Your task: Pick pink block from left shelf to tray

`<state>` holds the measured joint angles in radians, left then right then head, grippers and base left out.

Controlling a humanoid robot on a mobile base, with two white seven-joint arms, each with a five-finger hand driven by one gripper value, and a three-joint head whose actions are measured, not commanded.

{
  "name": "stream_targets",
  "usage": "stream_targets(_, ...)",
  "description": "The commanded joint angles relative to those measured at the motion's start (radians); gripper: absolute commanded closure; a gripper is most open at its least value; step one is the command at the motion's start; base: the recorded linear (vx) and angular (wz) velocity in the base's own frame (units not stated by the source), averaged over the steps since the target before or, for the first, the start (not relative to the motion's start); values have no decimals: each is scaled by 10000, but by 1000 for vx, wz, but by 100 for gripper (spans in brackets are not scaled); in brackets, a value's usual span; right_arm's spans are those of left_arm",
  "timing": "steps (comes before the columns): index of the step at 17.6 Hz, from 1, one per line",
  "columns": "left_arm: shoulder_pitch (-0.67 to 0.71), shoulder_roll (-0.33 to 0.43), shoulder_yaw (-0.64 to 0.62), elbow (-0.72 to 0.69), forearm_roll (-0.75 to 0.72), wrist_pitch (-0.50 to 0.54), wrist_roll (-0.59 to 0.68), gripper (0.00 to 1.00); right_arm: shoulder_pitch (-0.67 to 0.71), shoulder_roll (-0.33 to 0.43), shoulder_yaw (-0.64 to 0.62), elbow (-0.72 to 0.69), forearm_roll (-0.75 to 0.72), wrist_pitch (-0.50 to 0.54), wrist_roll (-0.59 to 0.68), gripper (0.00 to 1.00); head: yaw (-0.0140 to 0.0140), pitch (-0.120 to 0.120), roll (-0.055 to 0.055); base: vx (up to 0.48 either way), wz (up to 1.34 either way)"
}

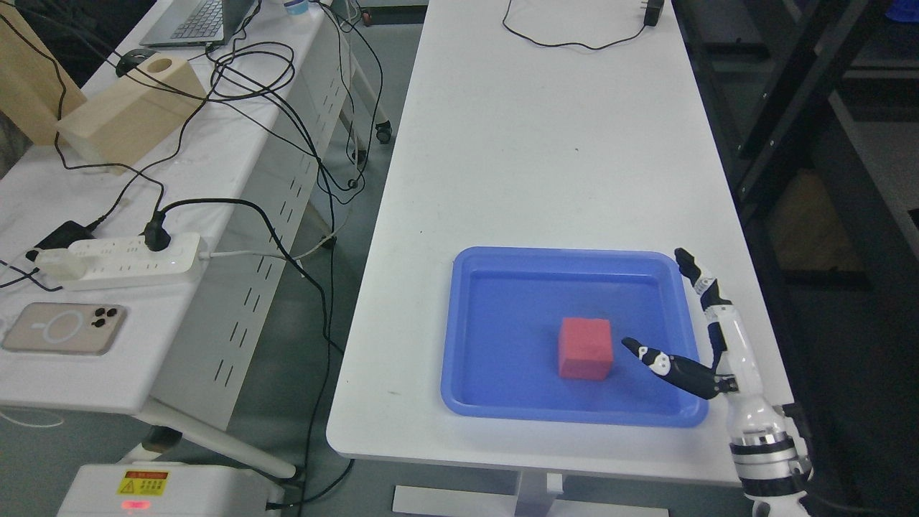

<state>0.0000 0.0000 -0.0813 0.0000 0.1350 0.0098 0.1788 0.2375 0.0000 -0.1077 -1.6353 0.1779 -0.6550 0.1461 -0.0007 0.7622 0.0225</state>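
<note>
A pink-red block sits flat inside the blue tray on the white table, slightly right of the tray's middle. My right hand comes up from the lower right over the tray's right rim. Its fingers are spread and its thumb points toward the block, a short gap away. It holds nothing. The left arm is out of the picture.
The white table stretches far behind the tray, with a black cable at its far end. To the left stands a second table with a power strip, phone, wooden boxes and tangled cables. Dark shelving stands at the right.
</note>
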Motion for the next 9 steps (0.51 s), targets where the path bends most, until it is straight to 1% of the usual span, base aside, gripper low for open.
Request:
stream_targets(1, -292, 175, 0, -174, 0, -6, 6, 0, 18, -175, -580, 0, -2392, -306, 11, 1, 0, 0, 0, 0, 0)
stream_targets(6, -292, 175, 0, -174, 0, -6, 6, 0, 217, -175, -610, 0, -2408, -184, 11, 1, 0, 0, 0, -28, 0)
stream_targets(7, -292, 175, 0, -174, 0, -6, 6, 0, 293, -175, -610, 0, -2392, -32, 11, 1, 0, 0, 0, -46, 0)
stream_targets(9, -307, 175, 0, -174, 0, -6, 6, 0, 309, -175, -656, 0, -2408, 794, 11, 1, 0, 0, 0, -83, 0)
